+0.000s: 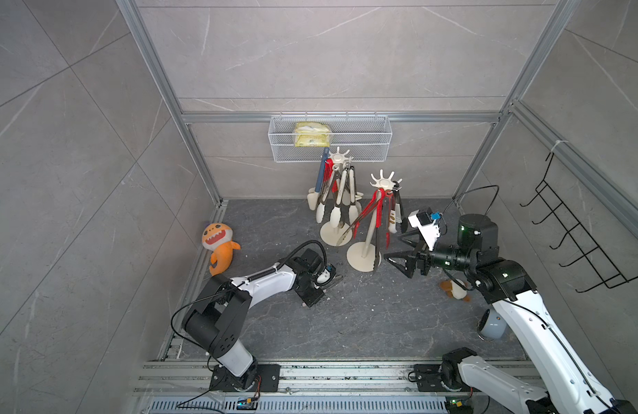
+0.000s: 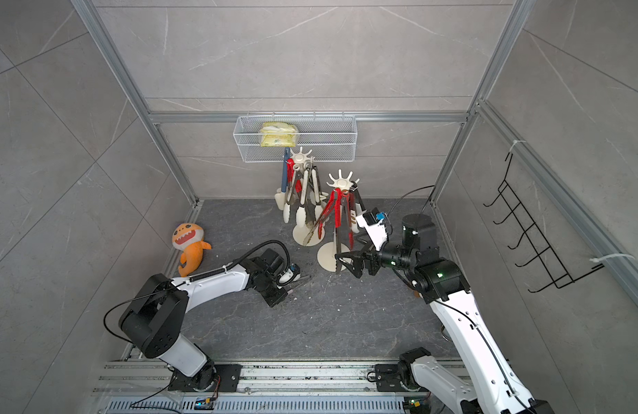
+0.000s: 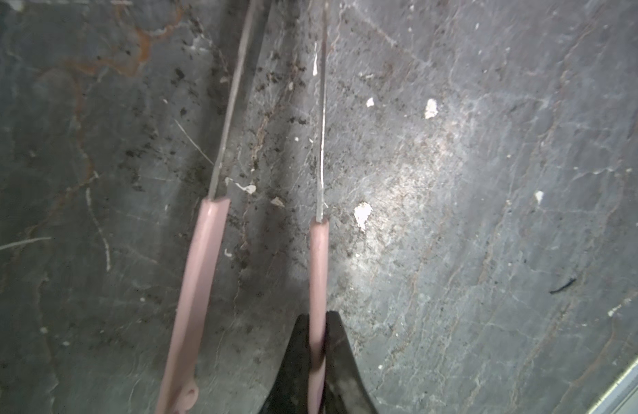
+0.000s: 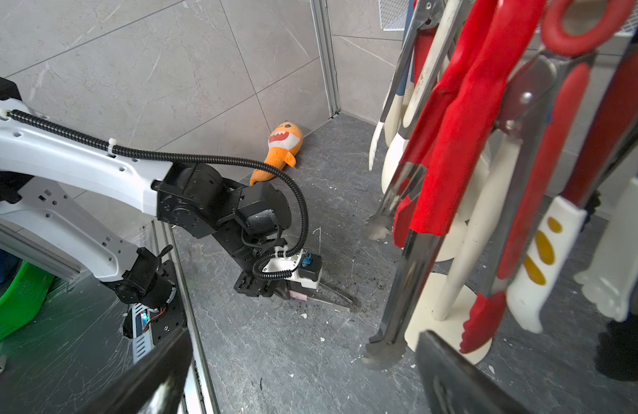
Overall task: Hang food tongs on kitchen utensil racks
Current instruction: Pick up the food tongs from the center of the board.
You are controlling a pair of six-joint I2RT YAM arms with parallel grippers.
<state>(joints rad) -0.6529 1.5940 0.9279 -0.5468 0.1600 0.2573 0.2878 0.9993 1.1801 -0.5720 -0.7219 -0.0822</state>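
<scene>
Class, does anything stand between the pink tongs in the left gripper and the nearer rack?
Nothing lies on the floor between them, but red-handled tongs hang splayed on the rack's side facing the pink tongs.

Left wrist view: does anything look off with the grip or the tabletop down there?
Yes. The left gripper is shut on only one arm of the pink-handled tongs; the other arm splays free beside it, so the grip is off-centre. Around them, dark crumbs and white flecks litter the table.

Nearer utensil rack [image 1: 357, 258] stands just right of farther utensil rack [image 1: 328, 233], before the far-wall basket [image 1: 367, 143]; plush toy [image 1: 219, 247] lies left.
</scene>
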